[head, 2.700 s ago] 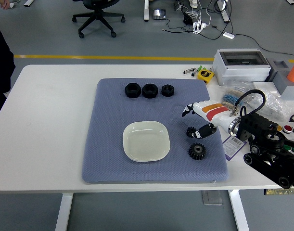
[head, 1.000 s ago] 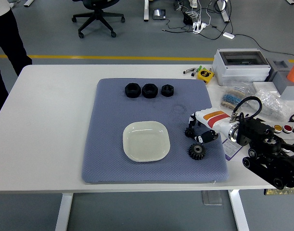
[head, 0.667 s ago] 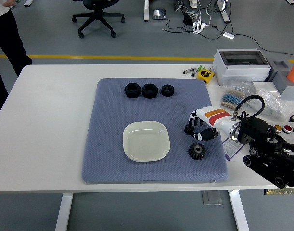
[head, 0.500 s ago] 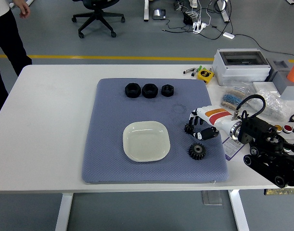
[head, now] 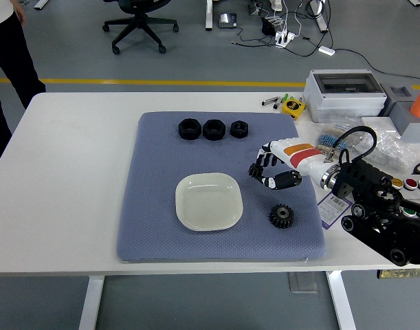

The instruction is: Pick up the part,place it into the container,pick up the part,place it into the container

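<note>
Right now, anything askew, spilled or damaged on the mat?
Nothing stands out. The blue mat lies flat, the white dish sits upright and empty, three black nuts line up at the far edge, and one gear lies flat. The right hand is curled around a small dark part.

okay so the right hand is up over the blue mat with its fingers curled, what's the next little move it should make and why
Probably carry the right hand leftward until it hangs over the shallow cream square dish, then release. Its curled fingers appear to grip a small black gear, though the part is mostly hidden, and the hand sits just right of the dish's rim. A second black toothed gear remains on the blue textured mat.
</note>
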